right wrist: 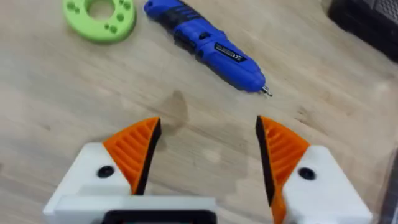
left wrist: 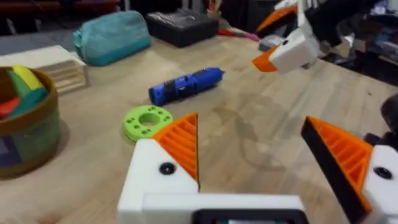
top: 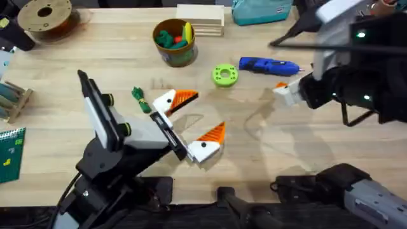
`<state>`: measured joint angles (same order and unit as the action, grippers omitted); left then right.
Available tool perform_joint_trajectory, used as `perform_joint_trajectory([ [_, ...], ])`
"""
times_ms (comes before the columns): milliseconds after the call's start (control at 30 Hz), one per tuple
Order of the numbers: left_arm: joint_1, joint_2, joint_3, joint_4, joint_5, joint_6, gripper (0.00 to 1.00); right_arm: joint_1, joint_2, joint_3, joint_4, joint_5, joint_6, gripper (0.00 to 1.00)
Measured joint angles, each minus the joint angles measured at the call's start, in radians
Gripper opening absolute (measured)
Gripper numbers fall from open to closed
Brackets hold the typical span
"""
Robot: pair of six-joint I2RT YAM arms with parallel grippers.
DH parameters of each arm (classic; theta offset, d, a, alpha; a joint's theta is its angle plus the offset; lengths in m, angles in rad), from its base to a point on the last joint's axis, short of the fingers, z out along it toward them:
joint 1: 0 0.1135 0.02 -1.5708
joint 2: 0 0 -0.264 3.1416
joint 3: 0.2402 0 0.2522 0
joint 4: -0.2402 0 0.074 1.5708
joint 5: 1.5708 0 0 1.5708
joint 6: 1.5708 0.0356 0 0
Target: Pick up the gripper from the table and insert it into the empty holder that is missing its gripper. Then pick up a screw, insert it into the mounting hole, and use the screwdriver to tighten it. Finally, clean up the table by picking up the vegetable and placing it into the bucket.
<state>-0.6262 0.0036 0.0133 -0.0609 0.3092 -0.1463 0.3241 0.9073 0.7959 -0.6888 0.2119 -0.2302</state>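
My left gripper (top: 193, 119) (left wrist: 261, 155) stands open well above the table's middle, both white blocks carrying orange ribbed fins. The dark green vegetable (top: 139, 97) lies on the wood just left of it. The olive bucket (top: 173, 44) (left wrist: 28, 134) with a tan rim stands farther back, coloured toys inside. The blue screwdriver (top: 267, 65) (left wrist: 186, 86) (right wrist: 205, 43) lies flat at the back right. My right gripper (top: 285, 91) (left wrist: 280, 40) (right wrist: 208, 155) hovers open just in front of the screwdriver's tip end, holding nothing. The loose gripper, the empty holder and the screw are out of view.
A bright green ring disc (top: 224, 75) (left wrist: 147, 121) (right wrist: 99, 15) lies left of the screwdriver. Along the back edge are a filament spool (top: 44, 16), a wooden block (top: 200, 19) and a teal pouch (top: 261, 11). A small wooden rack (top: 13, 98) stands at the left edge.
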Motion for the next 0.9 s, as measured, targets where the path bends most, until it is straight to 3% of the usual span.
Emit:
perform_joint_trajectory([
  [133, 0.000, 0.000, 0.000, 0.033, -0.066, 0.000, 0.987, 0.000, -0.048, 0.001, 0.000, 0.000, 0.120, 0.897],
  [300, 0.000, 0.034, 0.087, -0.134, -0.203, 0.000, 0.987, 0.000, -0.065, 0.003, 0.000, -0.026, 0.182, 0.895],
  [467, 0.000, 0.216, 0.329, -0.310, -0.363, 0.000, 0.987, 0.000, -0.066, 0.003, 0.006, -0.066, 0.213, 0.896],
  [600, 0.006, 0.451, 0.540, -0.491, -0.491, 0.000, 0.987, 0.000, -0.065, 0.003, 0.007, -0.079, 0.246, 0.896],
  [633, 0.049, 0.657, 0.688, -0.660, -0.538, -0.020, 0.987, 0.000, -0.066, 0.003, 0.007, -0.082, 0.275, 0.897],
  [667, 0.072, 0.723, 0.731, -0.713, -0.542, -0.034, 0.987, 0.000, -0.065, 0.003, 0.007, -0.084, 0.285, 0.896],
  [767, 0.149, 0.880, 0.828, -0.837, -0.529, -0.076, 0.987, 0.000, -0.066, 0.003, 0.006, -0.095, 0.306, 0.896],
  [900, 0.298, 1.042, 0.926, -0.924, -0.421, -0.110, 0.987, 0.000, -0.065, 0.003, -0.007, -0.102, 0.319, 0.896],
])
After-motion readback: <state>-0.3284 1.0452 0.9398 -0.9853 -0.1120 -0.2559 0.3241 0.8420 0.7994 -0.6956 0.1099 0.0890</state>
